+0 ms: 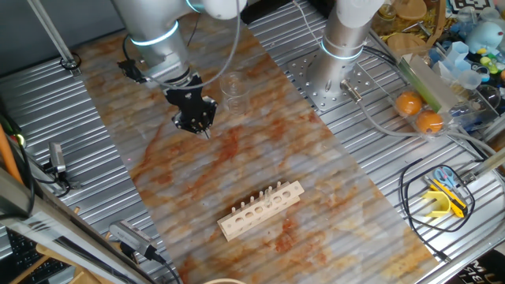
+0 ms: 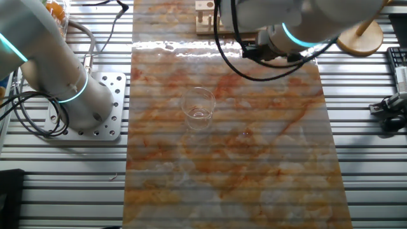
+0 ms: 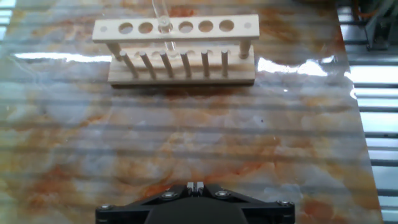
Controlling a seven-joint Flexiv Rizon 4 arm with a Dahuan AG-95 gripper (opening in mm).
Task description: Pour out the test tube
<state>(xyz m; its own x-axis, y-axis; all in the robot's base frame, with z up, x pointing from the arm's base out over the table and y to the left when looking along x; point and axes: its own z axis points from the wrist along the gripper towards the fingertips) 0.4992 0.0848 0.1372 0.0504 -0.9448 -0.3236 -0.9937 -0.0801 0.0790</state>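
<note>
While the test tube [image 3: 164,25] sits upright in the wooden rack [image 3: 180,71] across the table [image 3: 186,143], the gripper [image 3: 196,185] hovers well apart with jaws pinched together, empty. Looks like approach stage; next it'd need to open up and reach the tube. Beaker [image 2: 199,108] waits nearby.

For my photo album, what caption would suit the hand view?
Closed end effector faces a wooden rack holding one clear test tube.

Test tube [image 3: 163,22] top cut off by the hand view's edge
</note>
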